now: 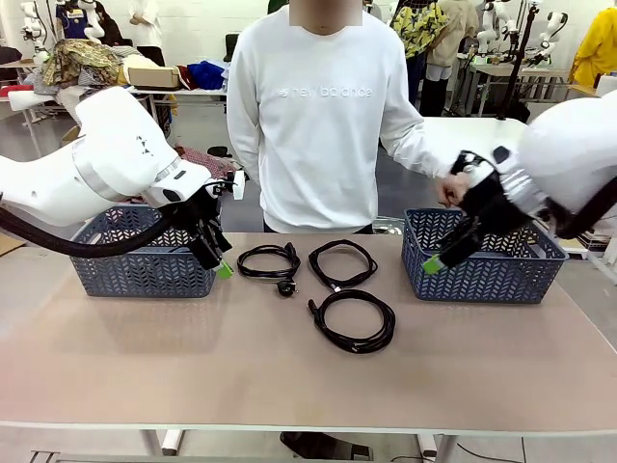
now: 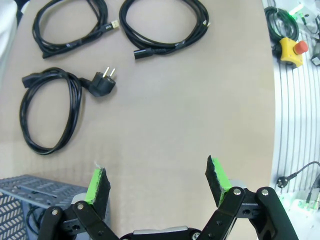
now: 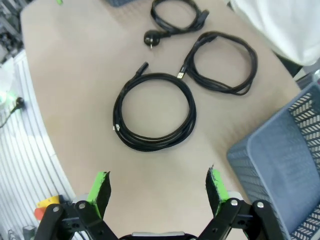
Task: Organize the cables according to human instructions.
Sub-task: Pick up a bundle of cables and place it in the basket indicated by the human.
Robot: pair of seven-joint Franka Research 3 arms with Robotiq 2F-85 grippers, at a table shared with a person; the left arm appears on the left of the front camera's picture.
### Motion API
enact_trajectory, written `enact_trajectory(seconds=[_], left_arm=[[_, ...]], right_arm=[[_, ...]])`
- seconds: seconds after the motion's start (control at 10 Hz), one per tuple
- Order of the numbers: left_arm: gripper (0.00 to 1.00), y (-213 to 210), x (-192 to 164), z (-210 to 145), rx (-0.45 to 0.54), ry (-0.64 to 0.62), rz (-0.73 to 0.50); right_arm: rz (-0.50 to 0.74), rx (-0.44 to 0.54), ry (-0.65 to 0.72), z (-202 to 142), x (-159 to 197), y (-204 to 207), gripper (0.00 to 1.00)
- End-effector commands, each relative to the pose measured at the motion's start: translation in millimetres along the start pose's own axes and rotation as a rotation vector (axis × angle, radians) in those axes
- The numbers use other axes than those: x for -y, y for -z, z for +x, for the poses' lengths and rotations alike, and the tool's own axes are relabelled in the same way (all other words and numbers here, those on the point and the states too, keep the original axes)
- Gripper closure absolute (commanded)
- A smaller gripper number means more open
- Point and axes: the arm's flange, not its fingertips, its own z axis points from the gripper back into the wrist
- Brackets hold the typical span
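My left arm (image 1: 106, 159) and right arm (image 1: 569, 145) are glossy white rounded shells. The left has a grey ring band, and a thick black hose (image 1: 58, 243) trails off toward nine o'clock. My left gripper (image 2: 157, 177) and right gripper (image 3: 157, 180) are black linkages with silver pivot screws (image 2: 51, 212) and bright green pads (image 2: 95, 184), slightly frayed. At twelve o'clock, the person (image 1: 323, 116) wears a white sweatshirt (image 1: 323, 164) with faint lettering.

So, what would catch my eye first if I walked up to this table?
Likely the two white arms leaning in from both sides, left tool and right tool open with bright green pads above the table. Between them lie three black coils: the plug cable, the middle cable and the near cable. A left basket and right basket flank them, and a person in white stands opposite.
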Motion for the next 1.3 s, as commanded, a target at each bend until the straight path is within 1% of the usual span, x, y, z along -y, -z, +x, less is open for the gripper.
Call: enact_trajectory(seconds=[0.0,0.2,0.4,0.6,0.8,0.9,1.0,1.2], left_arm=[[0.00,-1,-1,-1,0.001,-0.002,0.001],[0.00,-1,-1,-1,0.001,-0.002,0.001],[0.00,-1,-1,-1,0.001,-0.002,0.001],[0.00,-1,-1,-1,0.001,-0.002,0.001],[0.00,-1,-1,-1,0.001,-0.002,0.001],[0.00,-1,-1,-1,0.001,-0.002,0.001],[0.00,-1,-1,-1,0.001,-0.002,0.001],[0.00,-1,-1,-1,0.001,-0.002,0.001]], right_arm=[[-0.058,-0.116,0.011,27,-10,13,0.00],[-0.097,-0.223,-0.014,50,-29,41,0.00],[-0.078,-0.301,-0.031,67,-41,65,0.00],[-0.031,-0.320,-0.029,78,-49,81,0.00],[-0.016,-0.326,-0.023,79,-47,82,0.00],[0.009,-0.295,-0.035,73,-42,75,0.00],[-0.017,-0.318,-0.048,73,-48,86,0.00],[-0.017,-0.318,-0.048,73,-48,86,0.00]])
